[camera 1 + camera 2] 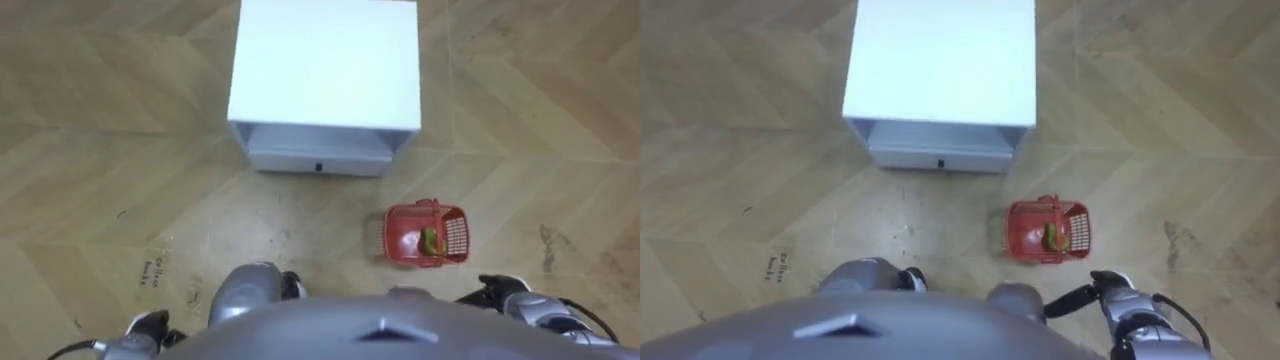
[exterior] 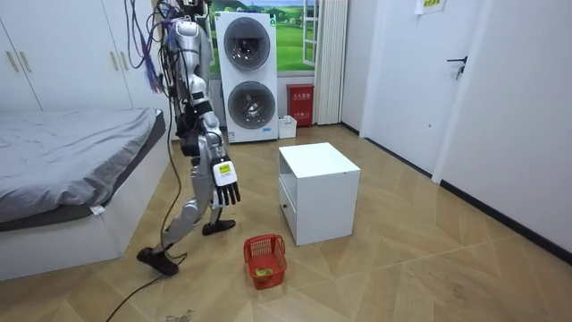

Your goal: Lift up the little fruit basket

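Observation:
A red plastic fruit basket (image 1: pixel 402 236) (image 1: pixel 1024 233) (image 2: pixel 265 260) stands upright on the wooden floor, ahead of me and to my right, with its handle down. A green and yellow fruit (image 1: pixel 431 240) lies inside it. In the room view I stand a step behind the basket, facing a white cabinet. My right hand (image 2: pixel 225 182) hangs at my side with straight fingers, well above the basket and holding nothing. My right arm also shows at the lower right of the eye views. My left hand (image 1: pixel 148 325) is at the bottom left edge, far from the basket.
The white cabinet (image 1: pixel 322 60) (image 2: pixel 317 179) with a low drawer stands straight ahead, just beyond and left of the basket. A bed (image 2: pixel 63 143) lies behind me. Stacked washing machines (image 2: pixel 248 80) stand by the far wall. Bare wooden floor surrounds the basket.

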Robot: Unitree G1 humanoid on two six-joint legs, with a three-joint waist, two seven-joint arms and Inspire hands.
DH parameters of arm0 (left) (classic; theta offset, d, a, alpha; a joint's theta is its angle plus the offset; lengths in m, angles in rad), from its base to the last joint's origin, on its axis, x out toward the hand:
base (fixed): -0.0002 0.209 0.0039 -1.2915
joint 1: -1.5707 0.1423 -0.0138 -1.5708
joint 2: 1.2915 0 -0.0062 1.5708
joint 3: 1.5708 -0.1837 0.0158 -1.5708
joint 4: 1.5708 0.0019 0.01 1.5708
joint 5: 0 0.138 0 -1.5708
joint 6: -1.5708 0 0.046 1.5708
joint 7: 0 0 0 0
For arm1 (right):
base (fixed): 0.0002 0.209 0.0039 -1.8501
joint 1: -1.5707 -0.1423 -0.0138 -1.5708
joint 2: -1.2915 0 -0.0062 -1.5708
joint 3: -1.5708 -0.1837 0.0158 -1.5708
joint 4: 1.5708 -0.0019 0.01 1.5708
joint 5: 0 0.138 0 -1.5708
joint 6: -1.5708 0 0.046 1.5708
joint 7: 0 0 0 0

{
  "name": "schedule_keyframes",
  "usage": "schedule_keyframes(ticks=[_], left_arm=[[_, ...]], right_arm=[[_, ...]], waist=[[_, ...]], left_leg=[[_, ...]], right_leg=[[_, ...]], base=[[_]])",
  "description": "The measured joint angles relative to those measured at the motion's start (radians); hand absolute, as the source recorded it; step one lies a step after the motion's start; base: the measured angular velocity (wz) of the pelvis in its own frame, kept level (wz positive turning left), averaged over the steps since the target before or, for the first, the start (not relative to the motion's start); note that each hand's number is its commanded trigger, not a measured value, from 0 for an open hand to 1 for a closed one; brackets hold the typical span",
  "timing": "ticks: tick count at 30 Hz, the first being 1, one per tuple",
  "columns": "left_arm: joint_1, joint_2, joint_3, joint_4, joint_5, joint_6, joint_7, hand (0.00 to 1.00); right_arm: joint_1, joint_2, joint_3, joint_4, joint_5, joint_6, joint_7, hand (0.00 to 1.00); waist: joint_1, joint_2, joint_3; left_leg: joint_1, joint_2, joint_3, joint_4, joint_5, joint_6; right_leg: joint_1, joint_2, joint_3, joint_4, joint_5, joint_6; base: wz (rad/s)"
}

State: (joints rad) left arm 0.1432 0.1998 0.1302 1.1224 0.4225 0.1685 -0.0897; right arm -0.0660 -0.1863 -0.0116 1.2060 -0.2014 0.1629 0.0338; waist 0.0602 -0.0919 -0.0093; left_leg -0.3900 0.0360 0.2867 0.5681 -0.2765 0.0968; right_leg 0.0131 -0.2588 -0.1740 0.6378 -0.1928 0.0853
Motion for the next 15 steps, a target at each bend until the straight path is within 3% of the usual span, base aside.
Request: schedule_keyframes(ticks=[1, 2, 4, 5, 6, 7, 8, 9, 10, 11, 12, 14, 15], left_arm=[[-0.038, 0.000, -0.003, 0.003, -0.001, -0.004, 0.003, 0.00], [-0.067, 0.000, -0.011, 0.004, -0.001, -0.018, 0.012, 0.00], [-0.093, 0.000, -0.019, 0.020, -0.024, -0.047, 0.032, 0.00], [-0.115, 0.003, -0.036, 0.049, -0.046, -0.064, 0.044, 0.00], [-0.135, 0.005, -0.044, 0.061, -0.063, -0.070, 0.045, 0.00], [-0.181, 0.006, -0.057, 0.081, -0.093, -0.077, 0.056, 0.00], [-0.213, 0.009, -0.058, 0.105, -0.125, -0.080, 0.063, 0.00], [-0.224, 0.012, -0.061, 0.119, -0.140, -0.081, 0.067, 0.00], [-0.240, 0.018, -0.082, 0.149, -0.159, -0.083, 0.076, 0.00], [-0.249, 0.023, -0.096, 0.166, -0.164, -0.090, 0.087, 0.00], [-0.257, 0.027, -0.097, 0.174, -0.173, -0.093, 0.090, 0.00], [-0.272, 0.038, -0.096, 0.193, -0.194, -0.113, 0.131, 0.00], [-0.272, 0.041, -0.095, 0.195, -0.195, -0.116, 0.143, 0.00]], right_arm=[[-0.028, 0.000, 0.017, 0.001, 0.022, -0.009, 0.000, 0.00], [-0.043, 0.001, 0.035, 0.000, 0.046, -0.010, -0.001, 0.00], [-0.051, 0.001, 0.070, -0.002, 0.087, -0.008, -0.003, 0.00], [-0.048, 0.001, 0.078, 0.000, 0.115, -0.007, -0.003, 0.00], [-0.049, -0.002, 0.078, 0.004, 0.130, -0.007, -0.003, 0.00], [-0.066, -0.006, 0.077, 0.017, 0.158, -0.012, -0.007, 0.00], [-0.078, -0.003, 0.075, 0.029, 0.167, -0.019, -0.014, 0.00], [-0.083, -0.001, 0.075, 0.033, 0.174, -0.021, -0.017, 0.00], [-0.087, -0.003, 0.075, 0.036, 0.206, -0.031, -0.025, 0.00], [-0.089, -0.011, 0.060, 0.036, 0.245, -0.044, -0.029, 0.00], [-0.092, -0.014, 0.052, 0.037, 0.260, -0.047, -0.033, 0.00], [-0.105, -0.026, 0.016, 0.039, 0.315, -0.058, -0.049, 0.00], [-0.110, -0.027, 0.009, 0.039, 0.321, -0.063, -0.051, 0.00]], waist=[[0.002, 0.009, 0.0083], [0.002, 0.019, 0.0142], [0.001, 0.031, 0.0104], [0.000, 0.029, 0.0068], [0.002, 0.027, 0.0055], [0.001, 0.014, 0.0243], [0.004, 0.004, 0.0333], [0.004, 0.003, 0.0343], [0.001, 0.004, 0.0335], [-0.001, 0.006, 0.0317], [-0.004, 0.004, 0.0329], [-0.010, 0.001, 0.0318], [-0.012, -0.003, 0.0318]], left_leg=[[-0.069, 0.019, -0.032, 0.068, 0.000, -0.001], [-0.126, 0.033, -0.080, 0.121, 0.004, -0.007], [-0.196, 0.038, -0.129, 0.178, 0.004, -0.008], [-0.244, 0.026, -0.157, 0.212, 0.001, -0.014], [-0.268, 0.022, -0.166, 0.233, -0.003, -0.022], [-0.335, 0.016, -0.167, 0.317, -0.014, -0.023], [-0.403, 0.016, -0.169, 0.416, -0.029, -0.015], [-0.436, 0.014, -0.179, 0.462, -0.040, -0.016], [-0.486, -0.004, -0.210, 0.552, -0.081, -0.024], [-0.527, -0.021, -0.225, 0.623, -0.164, -0.016], [-0.557, -0.032, -0.225, 0.672, -0.182, -0.016], [-0.668, -0.066, -0.212, 0.868, -0.257, 0.022], [-0.687, -0.071, -0.200, 0.908, -0.275, 0.031]], right_leg=[[0.006, 0.028, -0.006, -0.063, -0.057, 0.020], [0.001, 0.059, -0.010, -0.093, -0.094, 0.016], [-0.016, 0.094, -0.004, -0.110, -0.130, 0.016], [-0.043, 0.091, -0.001, -0.068, -0.184, 0.025], [-0.073, 0.078, 0.001, -0.023, -0.221, 0.029], [-0.144, 0.045, 0.003, 0.109, -0.300, 0.035], [-0.212, 0.023, 0.002, 0.236, -0.359, 0.030], [-0.245, 0.012, 0.001, 0.303, -0.380, 0.026], [-0.298, -0.007, 0.005, 0.443, -0.413, 0.023], [-0.352, -0.029, 0.010, 0.594, -0.438, 0.026], [-0.382, -0.043, 0.012, 0.676, -0.446, 0.031], [-0.488, -0.101, 0.062, 0.975, -0.451, 0.031], [-0.508, -0.114, 0.076, 1.038, -0.452, 0.031]], base=[[0.07], [0.04], [0.05], [0.16], [0.24], [0.16], [0.13], [0.13], [0.22], [0.33], [0.57], [0.58], [0.38]])
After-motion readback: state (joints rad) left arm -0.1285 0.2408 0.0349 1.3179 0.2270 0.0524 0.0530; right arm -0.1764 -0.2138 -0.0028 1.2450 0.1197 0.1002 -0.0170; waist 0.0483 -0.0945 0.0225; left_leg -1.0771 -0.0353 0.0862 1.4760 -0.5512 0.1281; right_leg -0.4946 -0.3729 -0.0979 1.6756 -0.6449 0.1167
